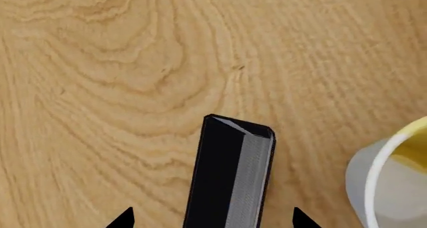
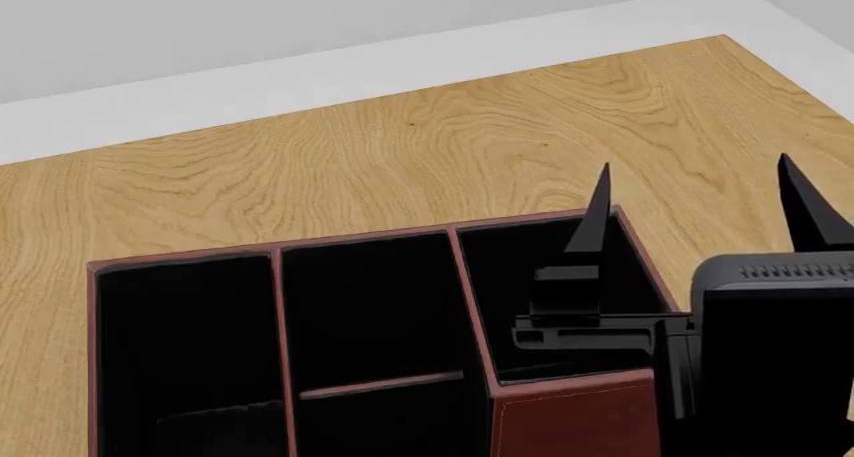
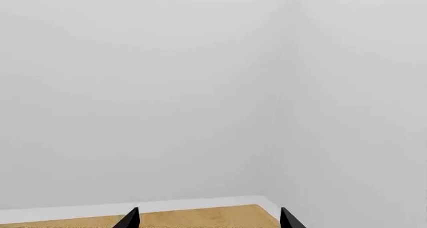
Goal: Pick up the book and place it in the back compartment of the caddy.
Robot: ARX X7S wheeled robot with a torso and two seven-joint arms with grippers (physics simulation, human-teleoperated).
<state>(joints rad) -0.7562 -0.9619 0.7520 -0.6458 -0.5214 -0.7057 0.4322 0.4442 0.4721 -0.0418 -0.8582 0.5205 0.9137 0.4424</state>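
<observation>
The book (image 1: 233,173), black cover with a grey page block, lies on the wooden table in the left wrist view. My left gripper (image 1: 212,221) is open, its two fingertips standing either side of the book with a gap on each side. The caddy (image 2: 574,417), dark red-brown with a black interior, fills the lower head view. Its back compartment (image 2: 367,312) is the far cell of the middle column, beyond a thin cross divider. My right gripper (image 2: 701,202) is open and empty, fingers pointing up over the caddy's right column; it also shows in the right wrist view (image 3: 207,221). The book and left gripper are out of the head view.
A white mug (image 1: 387,183) with a yellow inside stands close beside the book. The wooden table (image 2: 400,157) runs back to a pale wall; its far right corner (image 3: 267,210) shows in the right wrist view.
</observation>
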